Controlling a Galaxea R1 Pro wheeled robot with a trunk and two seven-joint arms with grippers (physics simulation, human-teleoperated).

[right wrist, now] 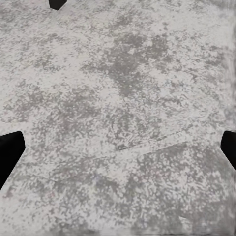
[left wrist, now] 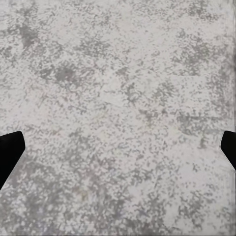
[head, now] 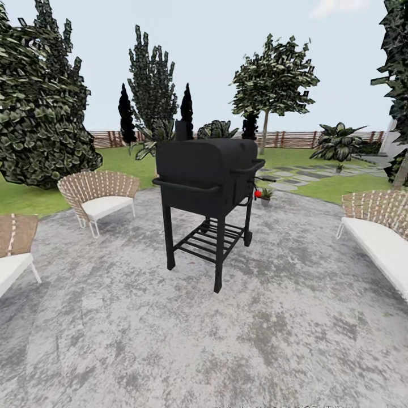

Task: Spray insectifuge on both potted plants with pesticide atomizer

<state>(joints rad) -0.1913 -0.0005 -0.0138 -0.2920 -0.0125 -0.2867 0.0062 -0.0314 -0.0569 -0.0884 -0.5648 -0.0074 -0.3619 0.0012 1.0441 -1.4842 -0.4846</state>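
I stand on the grey mottled paved circle (head: 170,340) of the garden, with lawn (head: 28,198) around it. A small low rosette of green leaves, one potted plant (head: 266,194), sits on the paving's far edge just right of a black grill. A tiny red spot (head: 258,193) shows beside it; it is too small to tell whether this is the atomizer. A second small plant (head: 339,168) may stand far right by the stepping stones. Both wrist views look down at bare paving. The left gripper (left wrist: 118,150) and the right gripper (right wrist: 118,150) are open with nothing between their dark fingertips.
The black grill (head: 207,187) stands on legs in the middle of the circle. A wicker chair (head: 99,195) is at left, another (head: 14,249) at the left edge, a white-cushioned sofa (head: 377,238) at right. Stepping stones (head: 300,177), trees and a slatted fence (head: 294,139) lie beyond.
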